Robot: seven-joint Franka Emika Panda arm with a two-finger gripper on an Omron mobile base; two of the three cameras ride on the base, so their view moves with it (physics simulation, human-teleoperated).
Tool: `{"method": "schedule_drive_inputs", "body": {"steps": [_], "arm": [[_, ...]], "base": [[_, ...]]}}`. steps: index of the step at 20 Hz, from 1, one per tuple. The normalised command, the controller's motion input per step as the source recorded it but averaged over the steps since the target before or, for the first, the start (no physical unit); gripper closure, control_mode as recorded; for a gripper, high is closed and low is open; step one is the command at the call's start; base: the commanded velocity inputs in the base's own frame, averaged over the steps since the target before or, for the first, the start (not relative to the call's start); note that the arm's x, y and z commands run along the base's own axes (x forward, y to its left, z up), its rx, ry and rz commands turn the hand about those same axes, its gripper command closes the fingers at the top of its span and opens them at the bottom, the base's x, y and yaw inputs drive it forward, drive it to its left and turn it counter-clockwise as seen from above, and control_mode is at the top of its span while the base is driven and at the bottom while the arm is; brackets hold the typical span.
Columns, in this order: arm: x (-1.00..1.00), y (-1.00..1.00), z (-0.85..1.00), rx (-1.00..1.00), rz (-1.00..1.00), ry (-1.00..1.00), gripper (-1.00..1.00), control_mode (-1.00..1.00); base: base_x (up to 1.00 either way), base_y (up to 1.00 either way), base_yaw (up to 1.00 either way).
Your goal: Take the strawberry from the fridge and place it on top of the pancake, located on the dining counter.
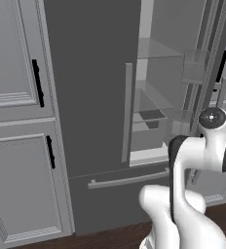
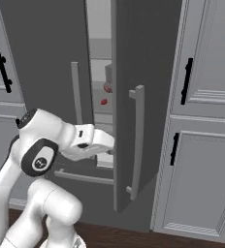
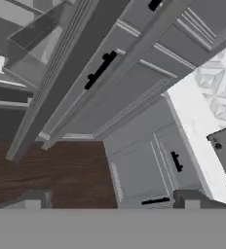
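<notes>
Home kitchen: fridge [image 1: 95, 97] w/ door ajar, panelled cabinets [image 2: 201, 121], wood floor [image 3: 51, 170].

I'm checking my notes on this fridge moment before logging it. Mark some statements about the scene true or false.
1. The fridge's right door stands ajar. True.
2. The strawberry lies on a shelf inside the fridge. True.
3. The gripper holds the strawberry. False: its fingertips stand apart with nothing between them.
4. The floor is white tile. False: it is dark wood.
5. The cabinets beside the fridge have short black handles. True.
</notes>
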Motion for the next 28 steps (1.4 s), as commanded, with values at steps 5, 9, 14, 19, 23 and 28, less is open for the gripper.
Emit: {"method": "schedule_drive_inputs", "body": {"steps": [5,9,14,19,23,28], "arm": [[0.46,0.86,0.04,-0.45,-0.01,0.57,-1.0,-1.0],[0.64,0.48,-0.16,-0.15,-0.01,0.21,-1.0,-1.0],[0.78,0.13,-0.25,-0.18,0.0,0.17,-1.0,-1.0],[0.67,-0.11,-0.1,-0.16,-0.04,0.26,-1.0,-1.0],[0.49,-0.28,-0.03,-0.07,-0.03,0.17,-1.0,-1.0],[0.3,-0.51,0.0,0.0,0.0,0.14,-1.0,-1.0]], "base": [[0.0,0.0,0.0],[0.0,0.0,0.0],[0.0,0.0,0.0],[0.0,0.0,0.0],[0.0,0.0,0.0],[0.0,0.0,0.0]]}}
